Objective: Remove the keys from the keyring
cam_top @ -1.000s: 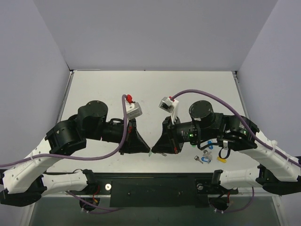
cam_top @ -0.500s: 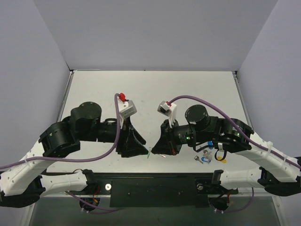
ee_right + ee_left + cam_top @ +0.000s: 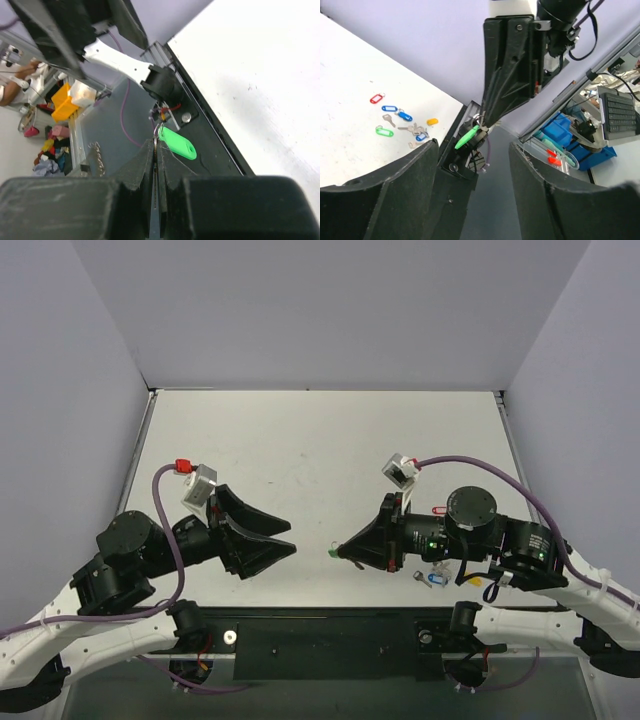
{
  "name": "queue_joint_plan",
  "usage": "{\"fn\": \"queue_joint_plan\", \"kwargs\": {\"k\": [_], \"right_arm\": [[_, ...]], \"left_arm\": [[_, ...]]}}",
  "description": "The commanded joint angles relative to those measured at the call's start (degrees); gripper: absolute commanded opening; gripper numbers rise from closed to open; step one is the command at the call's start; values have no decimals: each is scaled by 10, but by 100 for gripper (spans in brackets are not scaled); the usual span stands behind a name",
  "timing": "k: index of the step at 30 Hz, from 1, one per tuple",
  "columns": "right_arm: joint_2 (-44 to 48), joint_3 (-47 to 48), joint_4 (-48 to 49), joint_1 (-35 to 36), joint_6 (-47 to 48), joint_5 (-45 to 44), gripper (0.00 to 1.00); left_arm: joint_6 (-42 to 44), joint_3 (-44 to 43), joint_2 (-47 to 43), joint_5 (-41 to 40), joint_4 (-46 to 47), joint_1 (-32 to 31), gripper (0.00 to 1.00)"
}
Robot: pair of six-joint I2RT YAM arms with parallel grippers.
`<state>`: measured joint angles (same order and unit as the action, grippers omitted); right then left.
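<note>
My right gripper (image 3: pixel 341 553) is shut on the keyring (image 3: pixel 158 129), a thin wire loop at its fingertips (image 3: pixel 150 150). A bright green plastic key tag hangs from the loop beside the tips. The left wrist view shows that green tag (image 3: pixel 466 138) dangling below the right gripper's tip over the table's near edge. My left gripper (image 3: pixel 290 538) stands open to its left, a clear gap away, holding nothing. Its two fingers (image 3: pixel 410 170) frame the green tag from a distance.
Loose keys and coloured tags lie on the table by the right arm: red (image 3: pixel 377 98), blue (image 3: pixel 389 108), green (image 3: pixel 384 131), yellow (image 3: pixel 432 121), with silver keys (image 3: pixel 435 578) among them. The black front rail (image 3: pixel 330 635) runs below both grippers.
My left gripper has opened and drawn back to the left, away from the right gripper. The right gripper has shifted slightly right and stays shut on the keyring with the green tag.
</note>
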<state>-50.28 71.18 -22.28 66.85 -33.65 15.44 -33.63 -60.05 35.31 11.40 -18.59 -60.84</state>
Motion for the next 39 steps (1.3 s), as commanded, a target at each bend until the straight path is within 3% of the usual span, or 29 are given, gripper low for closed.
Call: {"fn": "queue_joint_plan", "kwargs": {"k": [1, 8, 16, 24, 39], "right_arm": [[8, -16, 100, 3, -11, -18, 0], [0, -36, 181, -9, -19, 15, 0], [-4, -69, 354, -114, -129, 171, 0], [-25, -64, 441, -125, -186, 245, 0], [-25, -55, 436, -125, -182, 253, 0]], "left_arm": [[-40, 16, -4, -27, 145, -3, 66], [-50, 27, -7, -17, 211, -3, 59], [-65, 86, -29, -41, 283, -3, 53], [-72, 114, -14, -55, 345, -3, 47], [-107, 108, 20, -36, 402, -3, 38]]}}
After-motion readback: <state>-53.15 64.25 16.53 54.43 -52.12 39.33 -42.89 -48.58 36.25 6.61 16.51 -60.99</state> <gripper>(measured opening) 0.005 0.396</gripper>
